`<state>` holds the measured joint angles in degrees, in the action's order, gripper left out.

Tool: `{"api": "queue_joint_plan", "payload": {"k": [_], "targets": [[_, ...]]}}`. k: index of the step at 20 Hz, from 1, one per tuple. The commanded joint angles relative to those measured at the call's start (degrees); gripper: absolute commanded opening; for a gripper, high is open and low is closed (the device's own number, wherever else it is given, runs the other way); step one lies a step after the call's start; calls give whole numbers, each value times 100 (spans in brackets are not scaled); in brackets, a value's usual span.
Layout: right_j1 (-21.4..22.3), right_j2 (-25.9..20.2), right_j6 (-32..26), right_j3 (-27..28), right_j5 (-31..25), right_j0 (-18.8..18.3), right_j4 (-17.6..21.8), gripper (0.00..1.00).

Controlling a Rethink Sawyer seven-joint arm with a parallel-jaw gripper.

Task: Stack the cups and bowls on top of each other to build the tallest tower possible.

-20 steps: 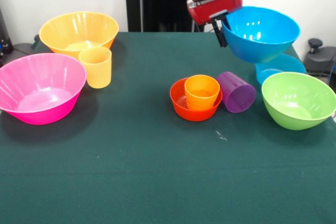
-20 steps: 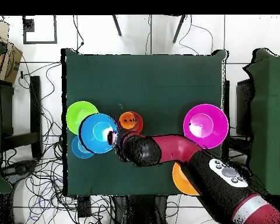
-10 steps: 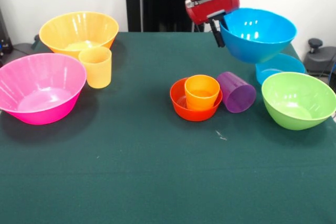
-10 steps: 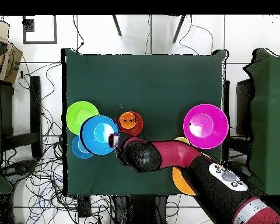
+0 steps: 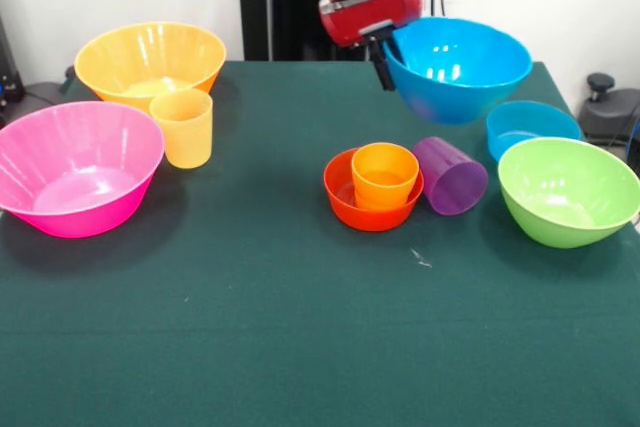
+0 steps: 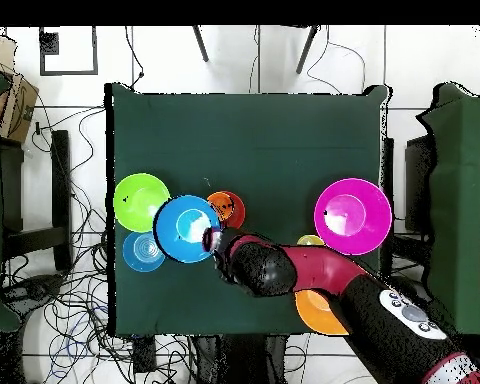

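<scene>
My gripper (image 5: 385, 55) is shut on the rim of the medium blue bowl (image 5: 458, 65) and holds it in the air behind the tower. It also shows in the overhead view (image 6: 212, 238), with the bowl (image 6: 185, 228) beside it. The tower is the orange cup (image 5: 384, 174) standing in the small red-orange bowl (image 5: 348, 199), at mid table. The purple cup (image 5: 452, 174) lies on its side just right of it. The yellow-orange cup (image 5: 183, 127) stands at the left, in front of the big yellow bowl (image 5: 150, 62).
The big pink bowl (image 5: 72, 165) sits at the left edge. The lime green bowl (image 5: 567, 190) sits at the right, with the small blue bowl (image 5: 532, 127) behind it. A wide purple bowl is not in view.
My gripper has carried the medium blue bowl to the left in the front view, off the small blue bowl's spot and towards the tower. The other things have not moved.
</scene>
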<state>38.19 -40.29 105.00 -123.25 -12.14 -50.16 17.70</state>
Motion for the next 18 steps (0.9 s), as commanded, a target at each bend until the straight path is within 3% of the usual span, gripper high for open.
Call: {"api": "queue_joint_plan", "payload": {"k": [1,10,12,18], "targets": [[-135,-107,-43,276,-1014,-52,-125,0],[-253,-191,-10,776,-1616,125,-397,0],[-93,-77,70,785,-1596,239,-332,0],[-283,-167,-11,797,-1450,170,-223,0]]}}
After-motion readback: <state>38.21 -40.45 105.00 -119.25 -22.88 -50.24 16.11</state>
